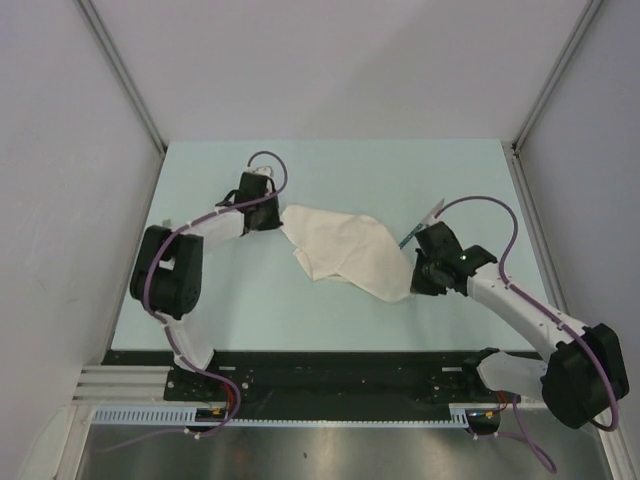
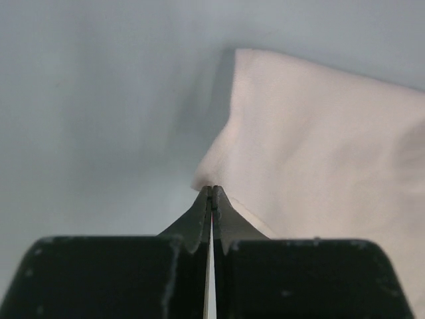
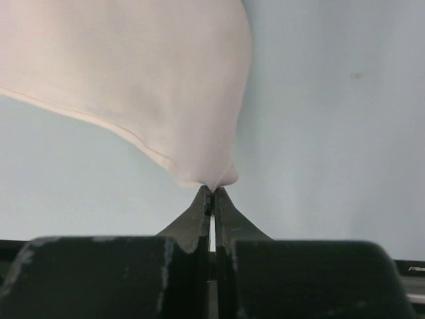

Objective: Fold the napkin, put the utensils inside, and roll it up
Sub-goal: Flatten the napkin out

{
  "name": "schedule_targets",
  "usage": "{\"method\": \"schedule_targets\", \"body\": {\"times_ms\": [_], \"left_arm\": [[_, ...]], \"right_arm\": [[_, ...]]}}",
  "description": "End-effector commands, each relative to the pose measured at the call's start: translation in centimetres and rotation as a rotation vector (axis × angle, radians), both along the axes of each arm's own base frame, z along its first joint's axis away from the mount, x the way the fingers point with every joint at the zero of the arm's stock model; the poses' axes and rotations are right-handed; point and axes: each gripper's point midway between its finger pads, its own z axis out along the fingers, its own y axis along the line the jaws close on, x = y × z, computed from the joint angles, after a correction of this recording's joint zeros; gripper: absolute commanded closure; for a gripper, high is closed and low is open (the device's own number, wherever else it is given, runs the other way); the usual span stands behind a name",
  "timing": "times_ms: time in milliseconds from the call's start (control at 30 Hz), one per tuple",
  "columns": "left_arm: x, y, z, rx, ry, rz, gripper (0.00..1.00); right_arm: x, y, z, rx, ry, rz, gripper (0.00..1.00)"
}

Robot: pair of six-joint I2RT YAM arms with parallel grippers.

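The white napkin lies crumpled and stretched slantwise across the middle of the table, between both arms. At its far-left corner sits my left gripper, shut on the cloth; in the left wrist view the gripper pinches the edge of the napkin, which spreads to the right. My right gripper is shut on the near-right corner, and in the right wrist view the gripper has the napkin bunched at its tips. The knife, with a teal handle and pale blade, lies on the table just behind the right gripper.
The pale blue-green table is closed in by white walls at the back and on both sides. A black base rail runs along the near edge. Purple cables loop over both arms.
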Motion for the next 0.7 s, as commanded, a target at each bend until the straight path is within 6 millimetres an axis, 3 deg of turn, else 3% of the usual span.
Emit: {"method": "schedule_targets", "body": {"times_ms": [0,67,100,167,200,300,333,400,433,500,533,633,667], "left_arm": [[1.2,-0.2,12.1,-0.089,-0.286,0.025,1.0],[0.6,0.3,14.0,-0.111,-0.332,0.047,1.0],[-0.1,0.5,16.8,-0.136,-0.396,0.052,1.0],[-0.7,1.4,19.3,-0.167,-0.459,0.076,1.0],[-1.5,1.8,21.8,-0.185,-0.516,0.082,1.0],[-2.9,3.2,26.3,-0.203,-0.616,0.097,1.0],[-3.9,4.1,28.7,-0.2,-0.677,0.126,1.0],[-4.7,4.8,31.0,-0.183,-0.738,0.121,1.0],[-4.8,4.8,30.5,-0.156,-0.715,0.098,1.0],[-4.2,5.0,29.5,-0.131,-0.656,0.093,1.0],[-3.8,3.9,26.4,-0.149,-0.545,0.051,1.0],[-3.6,1.3,20.9,-0.252,-0.394,-0.014,0.74],[-4.1,0.9,17.8,-0.269,-0.33,-0.017,0.6]], "right_arm": [[3.7,0.7,7.5,0.023,-0.227,0.028,1.0],[4.5,0.9,9.5,0.024,-0.282,0.049,1.0],[5.5,1.1,11.8,0.03,-0.342,0.045,1.0],[6.5,1.3,14.3,0.035,-0.412,0.046,1.0],[7.4,1.7,16.8,0.048,-0.482,0.061,1.0],[9.0,2.6,21.6,0.076,-0.637,0.105,1.0],[9.4,3.0,24.2,0.094,-0.702,0.115,1.0],[10.4,3.4,26.6,0.094,-0.784,0.135,1.0],[10.8,3.6,28.0,0.1,-0.816,0.135,1.0],[11.6,3.5,28.6,0.084,-0.834,0.124,1.0],[12.1,3.8,28.0,0.07,-0.824,0.131,1.0],[13.1,2.2,25.2,-0.006,-0.748,0.05,1.0],[13.0,1.0,23.0,-0.057,-0.689,0.018,1.0]]}}
